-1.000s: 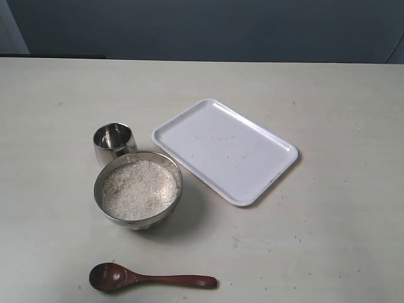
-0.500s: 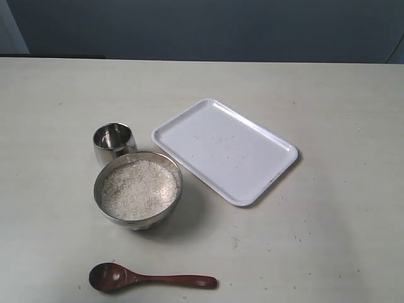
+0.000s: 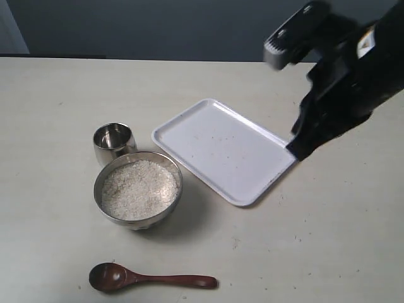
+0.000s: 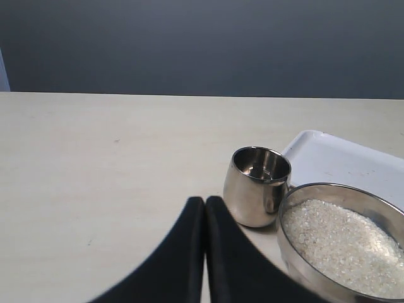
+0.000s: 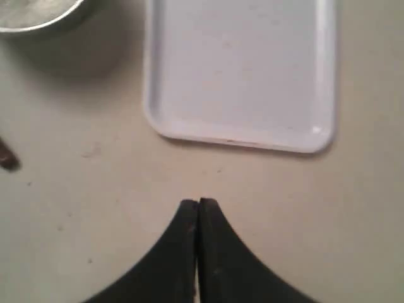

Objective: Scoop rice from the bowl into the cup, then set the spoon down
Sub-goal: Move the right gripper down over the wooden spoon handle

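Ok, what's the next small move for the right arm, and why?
Probably swing the right gripper toward the spoon and open it on the way. Its jaws are shut, it hangs beside the tray, and the spoon lies untouched on the table, handle toward that side.

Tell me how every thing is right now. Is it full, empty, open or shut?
steel bowl: upright, filled with rice
rice: all in the bowl, none spilled
steel cup: upright, no rice seen inside
wooden spoon: lying on the table, scoop empty, nobody holding it
white tray: flat, nothing on it but tiny specks
left gripper: shut, holding nothing
right gripper: shut, holding nothing
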`<state>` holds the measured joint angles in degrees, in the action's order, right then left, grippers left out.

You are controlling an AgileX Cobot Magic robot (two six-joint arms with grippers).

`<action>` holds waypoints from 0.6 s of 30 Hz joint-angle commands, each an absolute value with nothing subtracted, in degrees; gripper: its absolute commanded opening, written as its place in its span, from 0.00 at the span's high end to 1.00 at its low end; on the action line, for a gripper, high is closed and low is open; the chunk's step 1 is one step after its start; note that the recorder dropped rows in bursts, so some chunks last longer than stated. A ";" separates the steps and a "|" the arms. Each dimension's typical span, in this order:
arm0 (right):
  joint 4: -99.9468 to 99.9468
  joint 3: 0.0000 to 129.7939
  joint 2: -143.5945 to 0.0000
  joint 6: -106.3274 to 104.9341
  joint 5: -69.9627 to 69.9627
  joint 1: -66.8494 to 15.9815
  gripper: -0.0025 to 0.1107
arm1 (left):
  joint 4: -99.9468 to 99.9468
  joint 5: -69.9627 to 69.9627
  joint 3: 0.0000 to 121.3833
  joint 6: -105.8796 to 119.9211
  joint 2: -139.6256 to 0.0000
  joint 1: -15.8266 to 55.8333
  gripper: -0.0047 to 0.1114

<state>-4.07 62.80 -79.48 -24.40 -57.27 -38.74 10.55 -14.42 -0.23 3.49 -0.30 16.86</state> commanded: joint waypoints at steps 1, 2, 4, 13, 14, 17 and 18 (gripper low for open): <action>-3.75 63.19 -85.68 -24.93 -58.31 -48.98 0.99 | 10.47 -13.53 0.00 3.11 0.00 17.23 0.96; -2.98 63.19 -86.99 -24.93 -58.45 -51.44 0.99 | 10.47 -13.53 0.00 3.11 0.00 17.23 0.96; -1.61 63.19 -89.22 -24.93 -59.18 -55.65 0.99 | 10.47 -13.53 0.00 3.11 0.00 17.23 0.96; 2.00 63.19 -94.72 -24.93 -62.21 -68.72 0.98 | 10.47 -13.53 0.00 3.11 0.00 17.23 0.96; 1.61 63.19 -95.33 -24.93 -62.21 -68.72 0.98 | 10.47 -13.53 0.00 3.11 0.00 17.23 0.96; 0.80 63.19 -96.94 -24.93 -61.08 -68.72 0.78 | 10.47 -13.53 0.00 3.11 0.00 17.23 0.96; 0.80 63.19 -97.63 -24.93 -60.76 -68.72 0.67 | 10.47 -13.53 0.00 3.11 0.00 17.23 0.96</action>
